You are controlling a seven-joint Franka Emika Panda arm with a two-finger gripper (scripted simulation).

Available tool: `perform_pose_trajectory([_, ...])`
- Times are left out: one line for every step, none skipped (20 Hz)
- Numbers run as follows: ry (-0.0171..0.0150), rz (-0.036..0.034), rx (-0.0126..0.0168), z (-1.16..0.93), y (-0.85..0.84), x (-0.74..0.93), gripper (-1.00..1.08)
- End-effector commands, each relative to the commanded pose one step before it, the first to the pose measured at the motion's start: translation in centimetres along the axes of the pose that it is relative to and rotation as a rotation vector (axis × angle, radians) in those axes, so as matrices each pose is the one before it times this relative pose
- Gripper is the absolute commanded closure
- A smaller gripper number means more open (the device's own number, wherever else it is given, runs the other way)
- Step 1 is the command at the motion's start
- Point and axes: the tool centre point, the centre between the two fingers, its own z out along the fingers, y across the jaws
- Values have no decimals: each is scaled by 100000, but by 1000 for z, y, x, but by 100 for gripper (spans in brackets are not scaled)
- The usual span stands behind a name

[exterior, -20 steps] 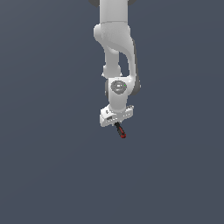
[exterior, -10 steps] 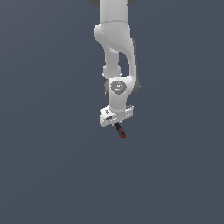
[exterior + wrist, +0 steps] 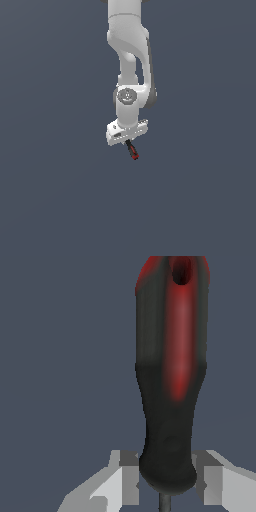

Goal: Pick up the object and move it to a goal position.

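The arm has moved a little from the frames a second and half a second back — its wrist and gripper now hang further left, and the tool point(image 3: 132, 150) sticks out below the gripper point(image 3: 129, 143) at the same slant, toward the exterior view's right. The shift is slight, but it can be made out.

The jaws are clamped on the tool: in the wrist view the two pale grey fingers point(image 3: 126, 476) sit on either side of the handle's black rounded end, pressed to it or very nearly. A thin grey shank shows just under that end, between the fingers.

The tool point(image 3: 172, 371) is a slim stick with a smooth, slightly waisted handle — black at the gripped end, swelling wider further out, with a glossy red stripe down the middle and a red tip. A dark oval hole pierces the red end. The surface looks like matte rubber on the black parts, shinier plastic on the red.

The arm is smooth white with rounded joint housings and a grey disc at the wrist. The gripper body is a blocky white bar, far wider than the tool. The background is flat, uniform slate blue.
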Motion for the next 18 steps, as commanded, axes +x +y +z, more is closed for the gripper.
perform_pose_trajectory([139,53,-62,-1388,1657,345,108])
perform_pose_trajectory([25,-9,41,-599,726,154,108])
perform_pose_trajectory([0,0,0,-618,757,162,108])
perform_pose_trajectory([0,0,0,-635,780,171,108])
perform_pose_trajectory([0,0,0,-649,799,179,108])
perform_pose_trajectory([0,0,0,-654,808,185,108])
perform_pose_trajectory([30,-10,37,-623,761,178,108])
perform_pose_trajectory([0,0,0,-572,710,168,108])
perform_pose_trajectory([0,0,0,-527,658,160,108])
perform_pose_trajectory([0,0,0,-481,605,154,108])
perform_pose_trajectory([0,0,0,-436,553,146,108])
perform_pose_trajectory([-14,12,-45,-399,504,136,108])
perform_pose_trajectory([0,0,0,-353,454,127,108])
perform_pose_trajectory([0,0,0,-314,405,114,108])
perform_pose_trajectory([0,0,0,-275,356,102,108])
perform_pose_trajectory([0,0,0,-238,309,90,108])
perform_pose_trajectory([-19,15,-42,-205,266,76,108])
perform_pose_trajectory([0,0,0,-166,219,68,108])
